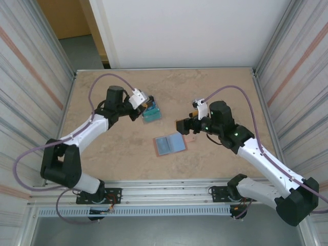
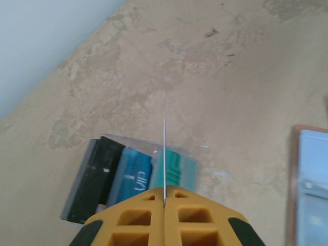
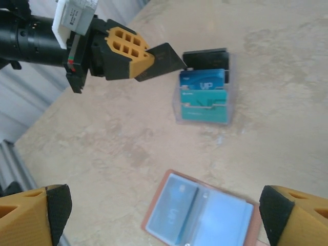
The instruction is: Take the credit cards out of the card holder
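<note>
Lettering "UP" shows on the piled blue card point(image 3: 202, 79); left fingers point(image 3: 123, 51) pinch a dark card point(image 3: 164, 59), right fingers point(image 3: 36, 210) gape.

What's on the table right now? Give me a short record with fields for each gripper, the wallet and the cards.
left gripper: shut on held card, a thin dark one, right by the pile
right gripper: open, holding nothing, beside the card holder
card holder: open flat on the table, lining up
pocketed card: blue, in one pocket of the card holder
pile: black, blue and teal cards, fanned, apart from the card holder
</note>
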Action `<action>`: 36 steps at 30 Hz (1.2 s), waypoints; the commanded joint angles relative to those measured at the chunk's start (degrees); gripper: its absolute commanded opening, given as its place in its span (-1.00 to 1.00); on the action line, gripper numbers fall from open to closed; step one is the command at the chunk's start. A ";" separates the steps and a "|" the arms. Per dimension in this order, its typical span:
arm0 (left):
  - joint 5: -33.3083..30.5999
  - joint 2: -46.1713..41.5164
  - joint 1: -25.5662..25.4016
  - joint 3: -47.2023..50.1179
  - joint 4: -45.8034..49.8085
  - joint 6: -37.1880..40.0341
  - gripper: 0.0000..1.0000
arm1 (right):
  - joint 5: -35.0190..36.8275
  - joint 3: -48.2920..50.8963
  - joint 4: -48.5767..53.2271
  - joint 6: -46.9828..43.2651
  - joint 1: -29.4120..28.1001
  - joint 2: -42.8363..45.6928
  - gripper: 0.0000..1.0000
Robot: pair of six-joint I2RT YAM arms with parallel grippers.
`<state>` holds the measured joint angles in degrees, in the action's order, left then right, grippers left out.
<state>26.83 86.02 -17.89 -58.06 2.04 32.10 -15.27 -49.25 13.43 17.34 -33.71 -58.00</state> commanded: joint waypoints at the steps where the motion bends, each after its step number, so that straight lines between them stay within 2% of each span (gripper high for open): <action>1: 3.99 3.10 2.09 -2.88 -4.15 4.34 -1.00 | 5.60 0.80 0.78 2.82 0.40 0.91 0.97; 5: 6.64 7.85 3.64 -4.15 -8.09 6.32 -1.00 | 8.32 0.33 1.03 3.97 0.40 0.91 0.97; 14: 8.59 17.05 4.35 -11.94 -4.31 10.56 -1.00 | 11.92 -0.05 1.13 4.63 0.40 0.94 0.97; 36: 10.17 24.18 6.11 -17.49 0.59 14.13 -1.00 | 12.59 -0.49 1.28 4.35 0.49 2.28 0.97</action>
<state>35.18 109.23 -12.05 -73.38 1.04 44.64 -3.20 -49.21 14.22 20.84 -33.71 -55.99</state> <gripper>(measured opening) 0.051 0.986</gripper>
